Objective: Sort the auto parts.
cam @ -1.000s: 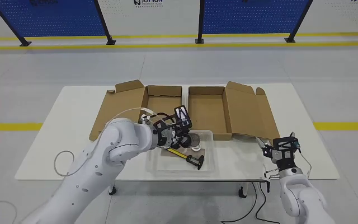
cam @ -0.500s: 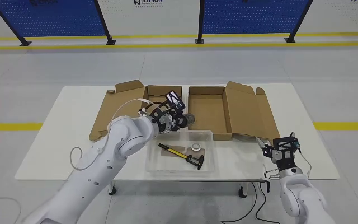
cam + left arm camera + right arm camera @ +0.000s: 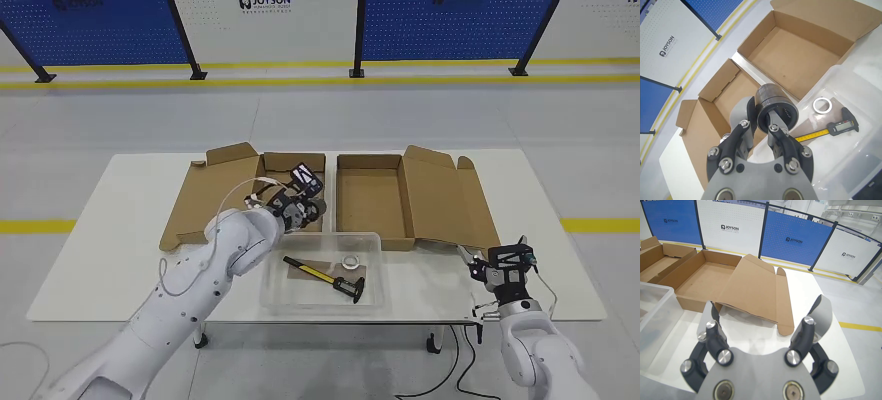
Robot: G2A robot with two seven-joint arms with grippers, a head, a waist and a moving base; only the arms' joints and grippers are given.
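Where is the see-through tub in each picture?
Top view: clear tub in the middle, just nearer the robot than the flapped box.
Left wrist view: clear tub beside the held bearing, a ring inside.
Right wrist view: clear tub next to the flapped box.
Shared landmark: the flapped box.

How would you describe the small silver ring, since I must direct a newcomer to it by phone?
On the white table, find the clear plastic bin near the front edge, before the two cardboard boxes. The silver ring lies flat inside it, beside the caliper. It is small, round and plain metal, whereas the caliper is long, black and yellow.
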